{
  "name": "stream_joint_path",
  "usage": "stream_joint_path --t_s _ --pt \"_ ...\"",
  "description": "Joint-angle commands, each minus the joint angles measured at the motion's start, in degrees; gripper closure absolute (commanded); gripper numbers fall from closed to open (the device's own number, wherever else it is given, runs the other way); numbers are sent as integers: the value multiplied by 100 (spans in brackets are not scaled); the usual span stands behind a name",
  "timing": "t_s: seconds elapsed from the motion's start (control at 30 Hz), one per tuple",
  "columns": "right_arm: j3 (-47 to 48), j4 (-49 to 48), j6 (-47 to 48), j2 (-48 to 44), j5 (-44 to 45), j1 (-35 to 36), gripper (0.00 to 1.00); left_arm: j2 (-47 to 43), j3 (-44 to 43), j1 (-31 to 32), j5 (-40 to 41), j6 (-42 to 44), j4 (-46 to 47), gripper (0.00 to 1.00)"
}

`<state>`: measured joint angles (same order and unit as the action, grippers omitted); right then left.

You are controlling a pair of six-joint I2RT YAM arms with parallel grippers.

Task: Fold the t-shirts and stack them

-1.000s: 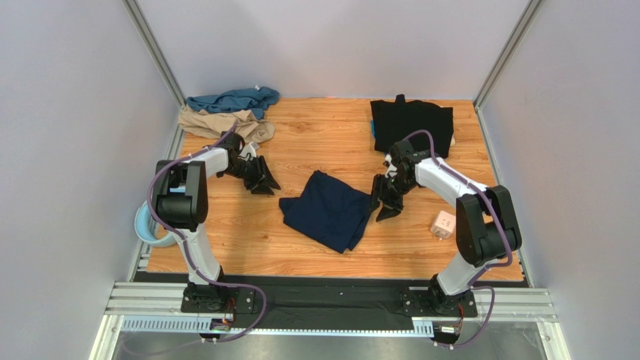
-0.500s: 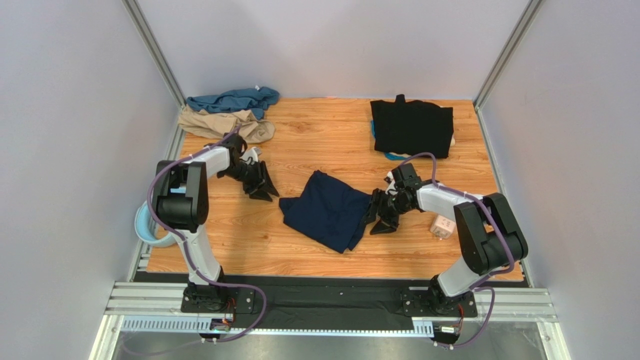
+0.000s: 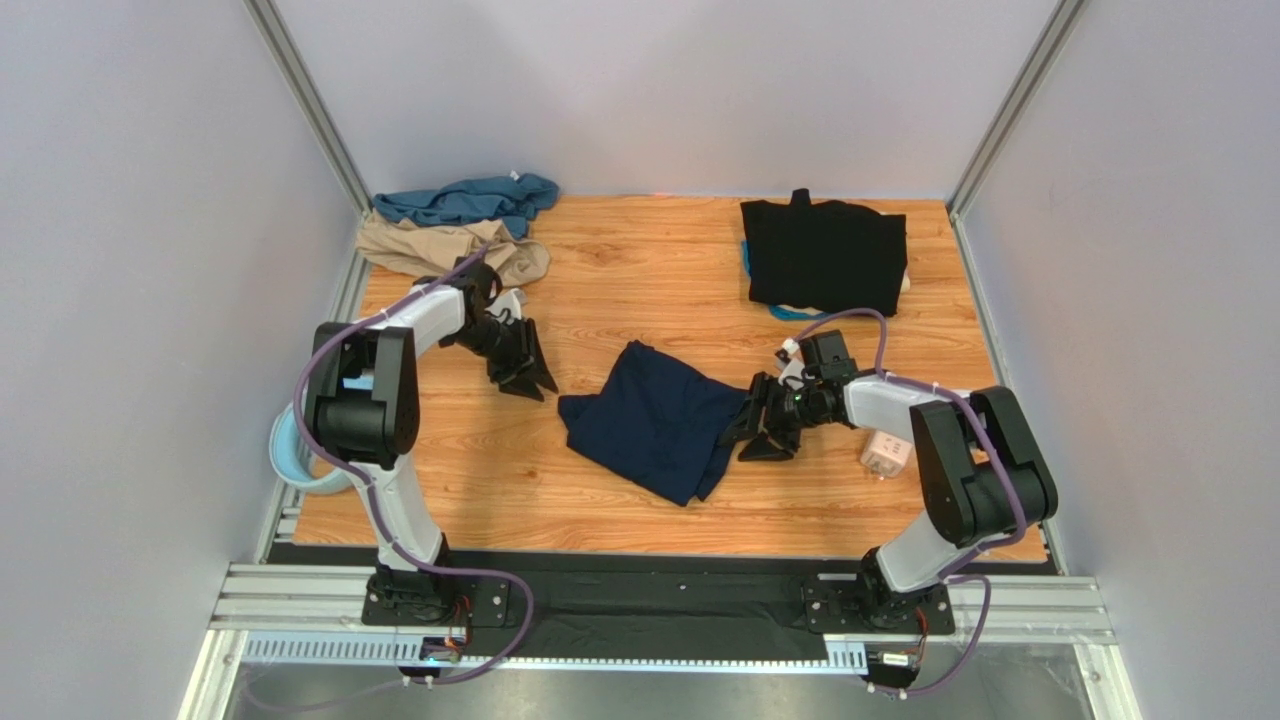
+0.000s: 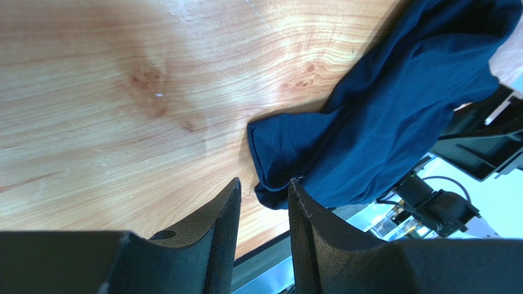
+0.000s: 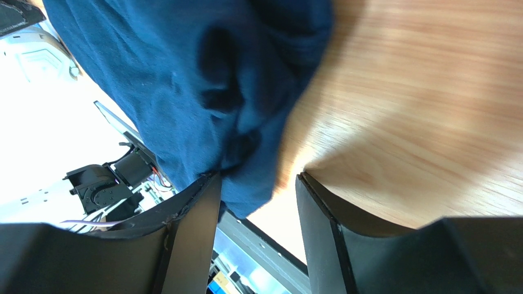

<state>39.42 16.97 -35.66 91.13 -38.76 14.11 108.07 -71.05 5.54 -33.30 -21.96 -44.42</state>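
The crumpled navy t-shirt (image 3: 654, 420) lies mid-table, also seen in the left wrist view (image 4: 380, 110) and the right wrist view (image 5: 184, 79). A folded black t-shirt (image 3: 824, 255) rests at the back right. The teal t-shirt (image 3: 466, 200) and the tan t-shirt (image 3: 451, 245) are bunched at the back left. My left gripper (image 3: 523, 372) (image 4: 264, 180) hangs open over bare wood, just left of the navy shirt's corner. My right gripper (image 3: 763, 428) (image 5: 258, 176) stands open low at the navy shirt's right edge, with no cloth pinched between its fingers.
A pale blue plastic ring (image 3: 293, 450) sits off the table's left edge beside the left arm. A small white cube (image 3: 887, 447) lies right of my right gripper. A strip of teal cloth (image 3: 781, 312) peeks from under the black shirt. Grey walls close in three sides.
My right gripper has dropped and swung toward the near side, to the navy shirt's right edge, and its jaws have widened. The left gripper has shifted only slightly.
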Motion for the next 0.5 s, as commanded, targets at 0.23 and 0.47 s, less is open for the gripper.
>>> stream_joint_path --t_s 0.23,0.47 --pt "-22 -96 472 -387 -701 -734 46 -181 -260 281 140 -37 -224 60" --pt "241 -563 226 702 -1019 -734 44 -146 -331 535 280 -72 -286 61"
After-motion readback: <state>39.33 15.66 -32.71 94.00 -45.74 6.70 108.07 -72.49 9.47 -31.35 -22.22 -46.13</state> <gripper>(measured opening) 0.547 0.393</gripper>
